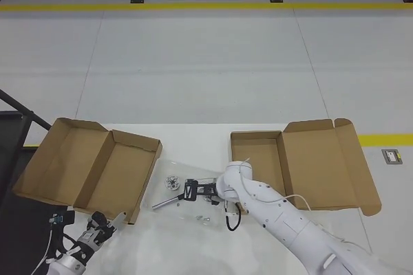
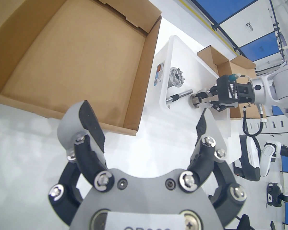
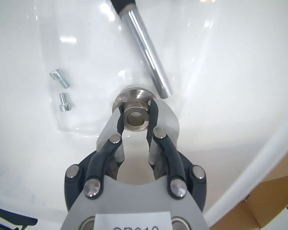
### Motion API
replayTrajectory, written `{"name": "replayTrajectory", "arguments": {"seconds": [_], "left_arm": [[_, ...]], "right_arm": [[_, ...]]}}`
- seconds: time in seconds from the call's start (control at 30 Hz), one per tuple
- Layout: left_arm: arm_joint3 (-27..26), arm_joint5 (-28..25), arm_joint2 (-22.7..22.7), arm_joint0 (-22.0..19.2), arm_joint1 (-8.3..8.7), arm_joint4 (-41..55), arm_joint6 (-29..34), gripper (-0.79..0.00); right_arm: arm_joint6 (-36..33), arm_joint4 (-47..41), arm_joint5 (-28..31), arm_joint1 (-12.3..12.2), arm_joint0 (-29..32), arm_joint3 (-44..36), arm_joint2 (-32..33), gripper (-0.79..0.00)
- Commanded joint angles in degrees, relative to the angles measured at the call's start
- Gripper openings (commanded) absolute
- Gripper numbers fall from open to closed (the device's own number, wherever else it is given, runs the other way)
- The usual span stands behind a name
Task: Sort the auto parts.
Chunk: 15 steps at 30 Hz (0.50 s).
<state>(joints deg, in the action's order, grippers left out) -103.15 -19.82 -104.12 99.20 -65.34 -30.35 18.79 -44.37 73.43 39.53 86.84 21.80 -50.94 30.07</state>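
Note:
A clear plastic tray (image 1: pixel 193 170) sits between two cardboard boxes. In it lie a metal rod with a black grip (image 3: pixel 144 46), a toothed round part (image 2: pixel 176 77) and two small bolts (image 3: pixel 61 77). My right gripper (image 3: pixel 136 111) is inside the tray, shut on a flanged metal bushing (image 3: pixel 134 96) next to the rod's bare end. From the top it sits in the tray's right part. My left gripper (image 2: pixel 146 123) is open and holds nothing, over the table by the near corner of the left box (image 2: pixel 74 48).
The left box (image 1: pixel 117 172) and the right box (image 1: pixel 261 165) both stand open with flaps spread outward, their floors bare. The rod (image 1: pixel 166 201) points toward the left box. White table surface lies in front of the tray.

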Motion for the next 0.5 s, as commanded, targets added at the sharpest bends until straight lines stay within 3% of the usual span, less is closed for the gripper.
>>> {"name": "replayTrajectory", "arguments": {"seconds": [0.0, 0.2, 0.47], "left_arm": [[0.0, 0.0, 0.0, 0.0, 0.0, 0.0, 0.0, 0.0], [0.0, 0.0, 0.0, 0.0, 0.0, 0.0, 0.0, 0.0], [0.0, 0.0, 0.0, 0.0, 0.0, 0.0, 0.0, 0.0]], "right_arm": [[1.0, 1.0, 0.3, -0.9, 0.4, -2.4, 1.3, -0.785], [0.5, 4.0, 0.5, -5.1, 5.0, -16.6, 9.0, -0.785], [-4.6, 7.7, 2.0, -10.6, 17.9, -37.5, 21.3, -0.785]]}}
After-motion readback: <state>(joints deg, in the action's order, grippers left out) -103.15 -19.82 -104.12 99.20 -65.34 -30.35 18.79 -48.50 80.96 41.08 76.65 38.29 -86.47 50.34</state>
